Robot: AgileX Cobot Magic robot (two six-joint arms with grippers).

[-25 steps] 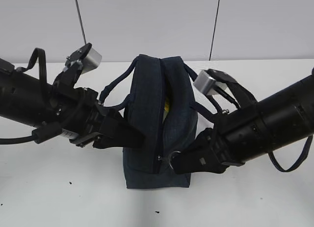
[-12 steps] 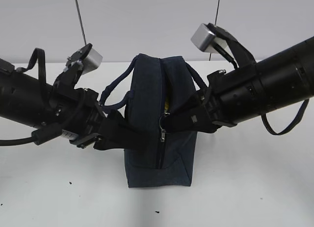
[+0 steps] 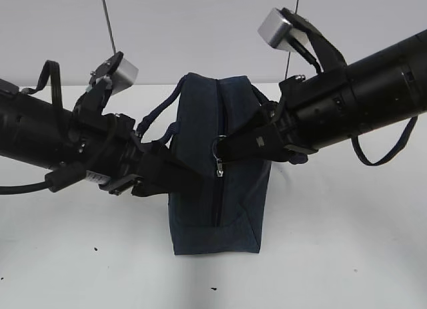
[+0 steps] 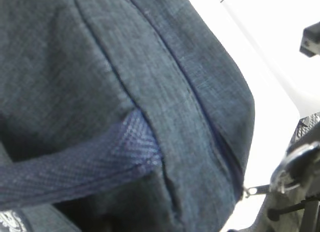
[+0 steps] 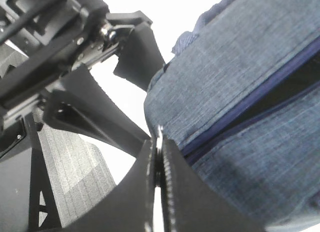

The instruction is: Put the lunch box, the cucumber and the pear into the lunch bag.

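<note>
The dark navy lunch bag (image 3: 200, 115) stands upright in the middle of the white table. It fills the left wrist view (image 4: 100, 66) and shows in the right wrist view (image 5: 250, 66). My left gripper (image 3: 181, 179) presses into the bag's left side and is open against its fabric; its jaws are hidden in the left wrist view. My right gripper (image 3: 223, 149) is shut on the metal ring pull (image 3: 218, 147), held at the upper front of the zipper; the ring also shows in the left wrist view (image 4: 295, 164). The lunch box, cucumber and pear are hidden.
The bag's padded handles (image 3: 157, 115) hang out to both sides between the arms. The white table (image 3: 333, 255) lies bare in front of and beside the bag. A pale wall stands close behind. Both arms crowd the bag.
My right gripper has risen with the ring pull from the bag's lower front to its upper front. The zipper gap has closed below the pull and the yellow inside no longer shows. The left arm stays put.
</note>
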